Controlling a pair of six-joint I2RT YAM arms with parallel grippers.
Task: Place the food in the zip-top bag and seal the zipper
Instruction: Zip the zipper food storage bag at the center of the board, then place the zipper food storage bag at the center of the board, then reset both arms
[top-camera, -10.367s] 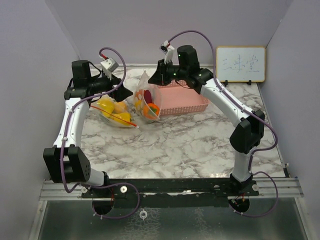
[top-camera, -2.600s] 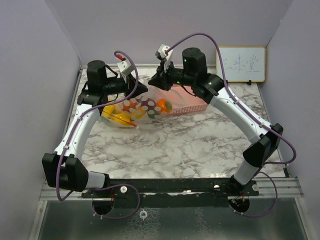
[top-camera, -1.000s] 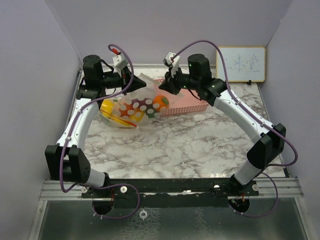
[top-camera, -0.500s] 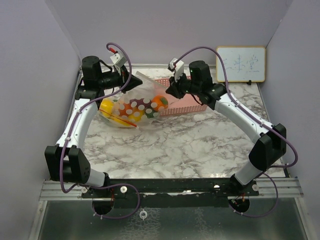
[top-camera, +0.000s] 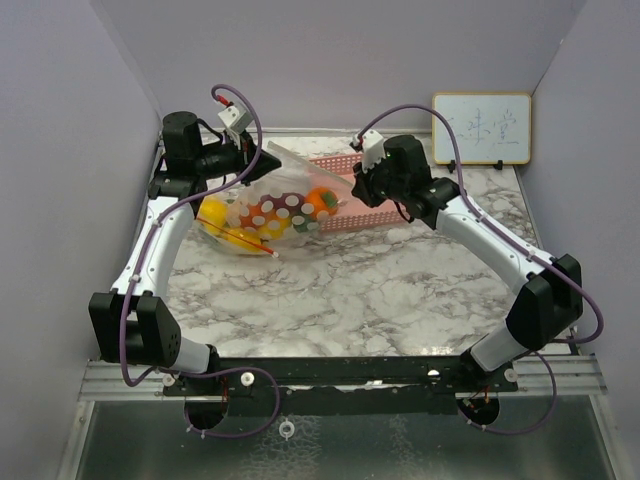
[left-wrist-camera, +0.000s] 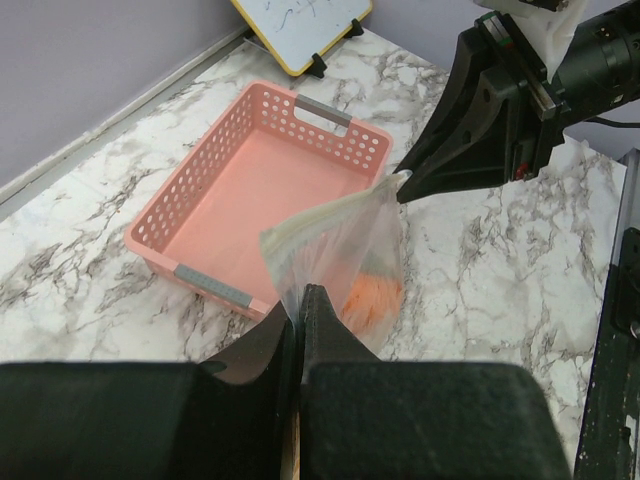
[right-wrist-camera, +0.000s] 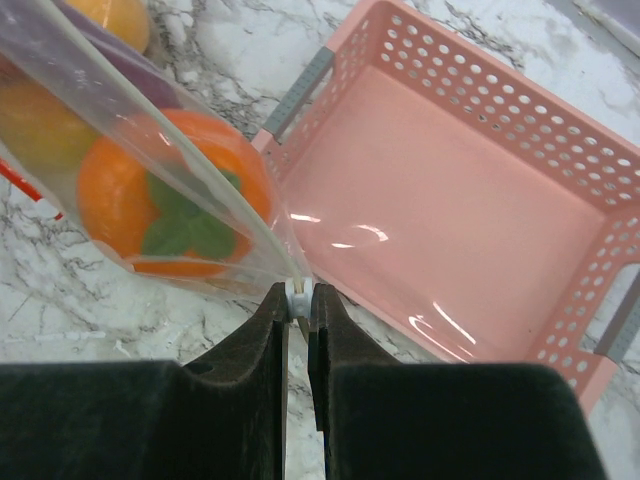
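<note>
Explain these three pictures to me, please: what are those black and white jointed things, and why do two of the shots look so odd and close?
They are two robot arms bolted to a marble-patterned table. One picture looks down from above; the other two come from cameras on each wrist, so the arm's own black fingers fill the bottom. The left gripper and the right gripper each pinch an end of a clear zip-top bag, stretched between them. Inside is toy food, including an orange fruit. Behind it sits an empty pink basket, with a small whiteboard at the back.
</note>
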